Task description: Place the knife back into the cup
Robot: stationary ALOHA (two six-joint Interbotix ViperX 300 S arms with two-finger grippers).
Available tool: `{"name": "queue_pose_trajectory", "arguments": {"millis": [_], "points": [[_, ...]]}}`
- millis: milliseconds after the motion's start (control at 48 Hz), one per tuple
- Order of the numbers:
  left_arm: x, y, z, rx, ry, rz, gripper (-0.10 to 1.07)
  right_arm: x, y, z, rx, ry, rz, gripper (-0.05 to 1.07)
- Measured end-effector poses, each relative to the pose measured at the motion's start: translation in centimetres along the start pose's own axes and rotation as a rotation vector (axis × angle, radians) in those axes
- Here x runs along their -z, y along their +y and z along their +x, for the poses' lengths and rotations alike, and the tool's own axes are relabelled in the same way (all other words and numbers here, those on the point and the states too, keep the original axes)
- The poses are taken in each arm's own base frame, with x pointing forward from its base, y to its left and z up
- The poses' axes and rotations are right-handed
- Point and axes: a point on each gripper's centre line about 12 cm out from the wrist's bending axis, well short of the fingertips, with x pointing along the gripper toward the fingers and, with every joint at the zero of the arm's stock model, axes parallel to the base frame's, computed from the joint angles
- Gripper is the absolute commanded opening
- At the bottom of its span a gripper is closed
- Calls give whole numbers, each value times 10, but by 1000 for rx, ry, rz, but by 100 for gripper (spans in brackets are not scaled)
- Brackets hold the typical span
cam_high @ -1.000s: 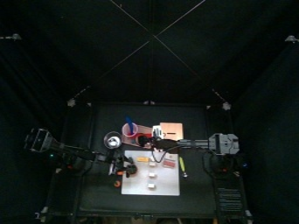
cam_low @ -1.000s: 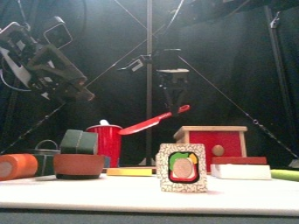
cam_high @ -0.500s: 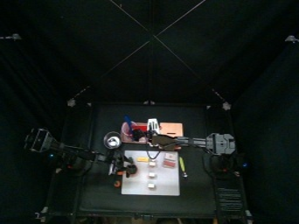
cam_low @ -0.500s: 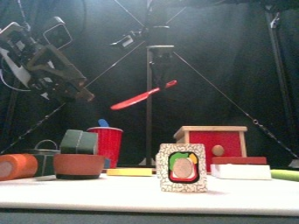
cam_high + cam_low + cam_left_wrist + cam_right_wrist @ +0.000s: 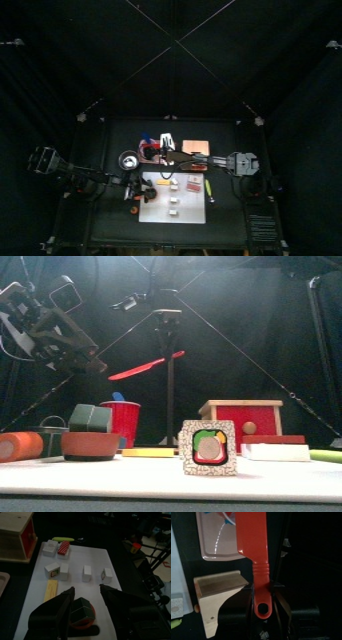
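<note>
Front view: the cup (image 5: 120, 420), a red, faintly see-through tumbler with a round rim, stands on the table (image 5: 160, 481) at about nine o'clock from the picture card (image 5: 207, 448), and a small blue tip pokes above its rim; what that is cannot be told. The knife (image 5: 147, 364) is a flat red plastic blade, held in the air at roughly twelve o'clock above the cup, tilted with its higher end toward two o'clock. The right gripper (image 5: 170, 324) hangs over it, and in the right wrist view its jaws, partly spread, close on the knife's (image 5: 258, 559) handle end, which is glossy, narrow, and pierced by an oval hole. That view also shows a pale grey tray (image 5: 219, 539) and the tan wooden box (image 5: 216, 597) beneath. In the front view the box (image 5: 245, 416) has a red face and a light wooden top, at three o'clock from the cup. The left gripper (image 5: 85, 597) hovers with jaws apart over a dark green block (image 5: 83, 611), holding nothing, above a white sheet (image 5: 73, 564) carrying small cubes.
</note>
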Motion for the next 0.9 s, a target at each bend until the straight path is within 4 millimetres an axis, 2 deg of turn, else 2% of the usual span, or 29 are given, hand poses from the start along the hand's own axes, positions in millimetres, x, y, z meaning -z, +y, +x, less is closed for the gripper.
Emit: {"name": "queue_pose_trajectory", "arguments": {"millis": [167, 521, 667, 896], "points": [[1, 0, 0, 0, 2, 0, 83, 0, -8, 4, -13, -5, 23, 53], [2, 1, -1, -2, 4, 0, 83, -3, -1, 17, -75, 5, -21, 53], [2, 1, -1, -3, 6, 0, 83, -5, 1, 29, -82, 27, -26, 53], [2, 1, -1, -2, 4, 0, 83, -2, -5, 40, -86, 47, -12, 53]]}}
